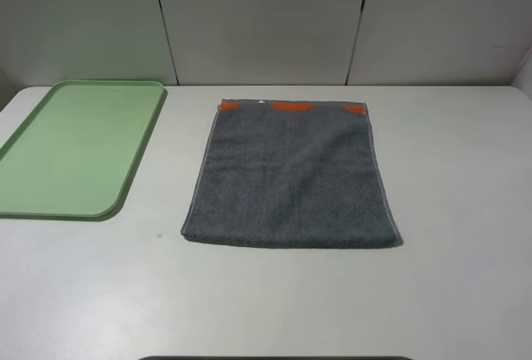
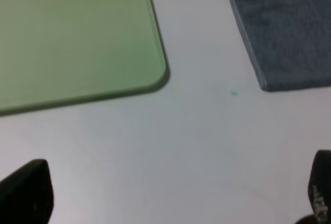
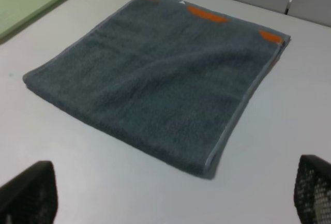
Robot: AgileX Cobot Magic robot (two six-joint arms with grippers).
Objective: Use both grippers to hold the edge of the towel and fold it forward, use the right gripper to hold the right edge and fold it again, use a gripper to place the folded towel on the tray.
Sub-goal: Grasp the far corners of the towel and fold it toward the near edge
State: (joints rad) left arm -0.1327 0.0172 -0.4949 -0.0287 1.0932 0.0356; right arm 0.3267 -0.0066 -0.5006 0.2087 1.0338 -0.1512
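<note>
A grey towel (image 1: 291, 177) lies flat on the middle of the white table, with orange patches showing along its far edge and a thick doubled edge at the front. A light green tray (image 1: 75, 148) lies to its left and holds nothing. Neither gripper shows in the exterior high view. My left gripper (image 2: 170, 195) is open and empty, high above the table, short of the gap between the tray and the towel. My right gripper (image 3: 173, 193) is open and empty, high above the table, well away from the towel's front right corner (image 3: 207, 167).
Grey wall panels (image 1: 266, 19) stand behind the table's far edge. A small green speck (image 1: 159, 234) marks the table between tray and towel. A dark edge (image 1: 274, 358) shows at the very front of the table.
</note>
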